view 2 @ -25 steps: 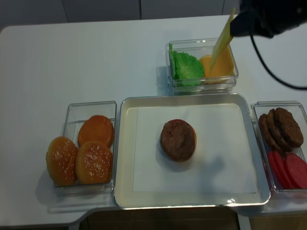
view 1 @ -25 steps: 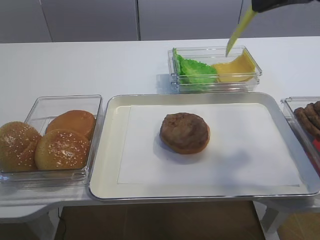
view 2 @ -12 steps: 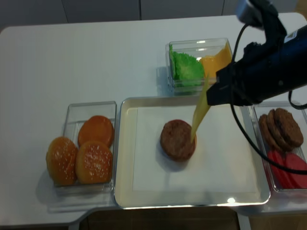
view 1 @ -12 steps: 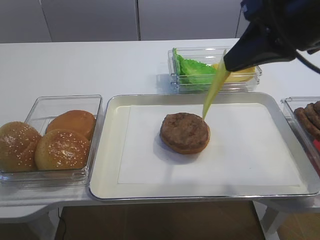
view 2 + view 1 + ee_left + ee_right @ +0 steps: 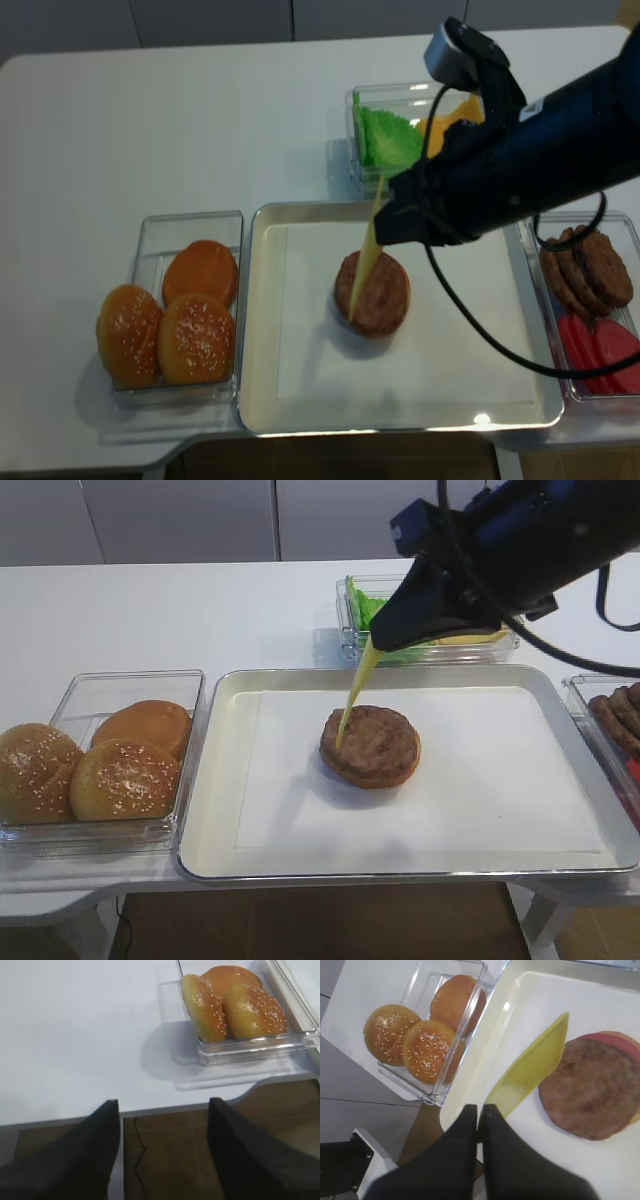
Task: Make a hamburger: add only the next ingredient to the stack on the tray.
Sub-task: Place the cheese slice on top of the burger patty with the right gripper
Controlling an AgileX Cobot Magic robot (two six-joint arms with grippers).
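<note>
Buns: two sesame and one plain sit in a clear box at the far left, well apart from the work; leave them alone.
Left gripper (image 5: 162, 1150): idle at the table's near-left edge, its two dark fingers spread with nothing between them.
Tray (image 5: 225, 780): silver, paper-lined, with the stack at its middle.
Cheese (image 5: 352, 698): a yellow slice hanging limp and edge-on from the right gripper, its free lower corner over the left edge of the patty (image 5: 372, 738); whether it already touches the meat is hard to tell.
Stack (image 5: 373, 292): patty on a tomato slice on a flat bun bottom, nothing on top yet.
Right gripper (image 5: 479, 1119): jaws pressed together, pinching one corner of the slice.
Doing it well: judged from here, let the free corner settle on the left side, then carry the pinched corner low and rightward so the slice drapes flat and centred before release.
Risk: a floppy slice may fold or land off-centre if dropped from height.
</note>
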